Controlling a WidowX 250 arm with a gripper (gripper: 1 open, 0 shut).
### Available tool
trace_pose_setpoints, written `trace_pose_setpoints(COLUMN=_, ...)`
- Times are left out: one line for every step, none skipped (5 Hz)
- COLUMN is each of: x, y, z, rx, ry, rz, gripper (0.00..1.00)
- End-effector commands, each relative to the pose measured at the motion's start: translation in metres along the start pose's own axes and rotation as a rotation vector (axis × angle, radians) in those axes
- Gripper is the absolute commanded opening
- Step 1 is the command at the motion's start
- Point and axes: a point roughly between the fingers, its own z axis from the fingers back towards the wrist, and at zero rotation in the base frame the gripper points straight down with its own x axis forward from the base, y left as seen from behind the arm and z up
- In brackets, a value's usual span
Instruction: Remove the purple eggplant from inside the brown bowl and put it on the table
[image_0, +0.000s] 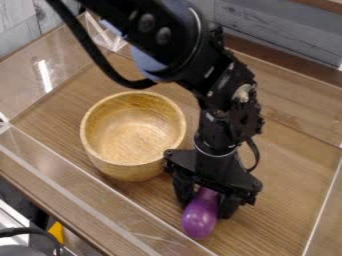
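The purple eggplant (201, 214) rests on the table (287, 160) near the front clear wall, just right of the brown bowl (134, 133). The bowl is a round, light wooden one and holds nothing. My gripper (207, 200) points straight down over the eggplant, with its black fingers (181, 188) on either side of the eggplant's upper end. That end shows between them. From this angle I cannot tell whether the fingers still press on the eggplant or stand off it.
Low clear acrylic walls (80, 190) border the table at the front and left. The black arm (160, 40) reaches in from the upper left, over the bowl's far side. Bare wood lies right of the gripper.
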Motion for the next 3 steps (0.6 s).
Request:
trace_pose_setpoints(x=0.0088, y=-0.0014, z=0.0091, rx=-0.018, ry=-0.029, rz=0.016, gripper=1.0)
trace_pose_setpoints(x=0.0092, y=-0.001, z=0.0113, rx=-0.019, ry=-0.027, rz=0.023, gripper=1.0)
trace_pose_setpoints(x=0.0098, y=-0.0007, z=0.0133, rx=-0.021, ry=-0.025, rz=0.029, gripper=1.0)
